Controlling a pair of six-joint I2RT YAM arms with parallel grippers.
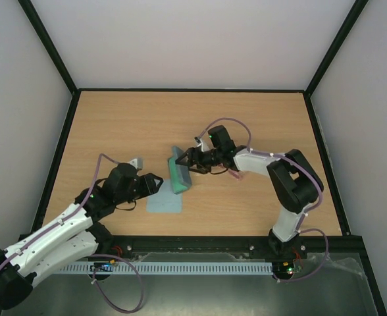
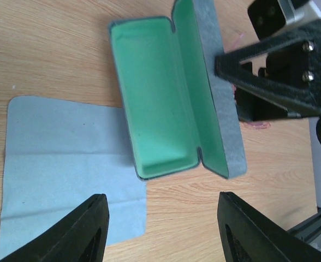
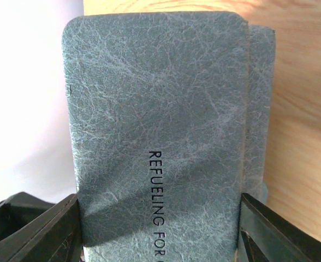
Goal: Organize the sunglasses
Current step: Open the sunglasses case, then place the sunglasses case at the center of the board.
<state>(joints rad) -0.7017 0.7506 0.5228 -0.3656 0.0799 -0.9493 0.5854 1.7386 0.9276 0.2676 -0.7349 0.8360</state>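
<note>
The left gripper (image 2: 161, 196): I see its fingers spread apart, holding nothing. Directly ahead of it the spectacle case (image 2: 160, 93) lies open on the wooden table (image 1: 114, 125), green lining facing up. A pale blue cleaning cloth (image 2: 62, 164) lies flat beneath and ahead of one finger. The case end nearest this gripper overlaps the cloth's edge.

The right gripper (image 1: 189, 162): it faces the left gripper from the far side of the case. I see its fingers (image 3: 35, 224) spread wide, one on each side of the case lid (image 3: 155, 109), which stands raised and fills the space between them. The lid's grey textured outer face points at the wrist camera and carries the printed words "REFUELING FOR". I cannot tell whether the pads press the lid edges or only flank them.

The sunglasses (image 1: 237, 175): they lie on the table behind the right gripper, under its wrist, outside the case and on the opposite side of the lid from the left gripper. I see only slivers of pink frame. The arm covers the rest, so I cannot tell whether they are folded.
</note>
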